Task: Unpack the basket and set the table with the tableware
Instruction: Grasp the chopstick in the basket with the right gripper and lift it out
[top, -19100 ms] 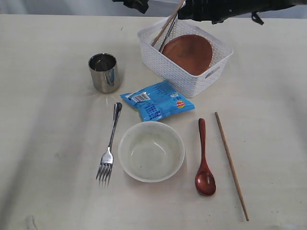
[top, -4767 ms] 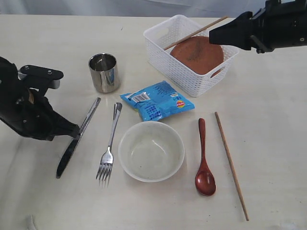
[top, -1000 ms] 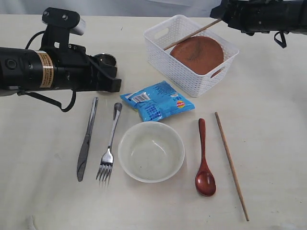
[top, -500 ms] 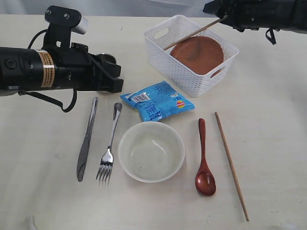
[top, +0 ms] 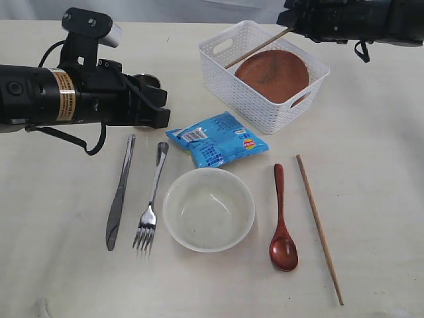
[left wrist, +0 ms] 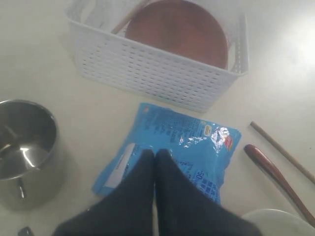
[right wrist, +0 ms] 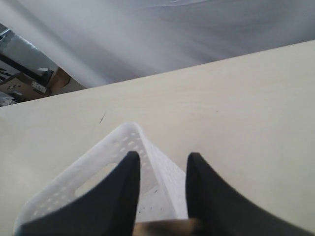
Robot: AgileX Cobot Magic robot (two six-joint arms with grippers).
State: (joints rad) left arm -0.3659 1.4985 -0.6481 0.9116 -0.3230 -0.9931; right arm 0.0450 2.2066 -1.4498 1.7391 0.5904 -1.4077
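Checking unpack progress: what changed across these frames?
Knife left the basket; left gripper laid it left of the fork, let go, now shut near the snack packet. Right gripper moved to the tip of the basket chopstick. Basket shifted slightly right. Bowl, spoon, table chopstick, cup unmoved.

Pale beige bench, faint wood grain. Carries a white perforated basket toward the top of the exterior view, a steel cup well to its left, and a blue snack packet just beside the basket. Lower down, left to right and apart from each other: knife, fork, cream bowl, red-brown spoon, wooden chopstick.
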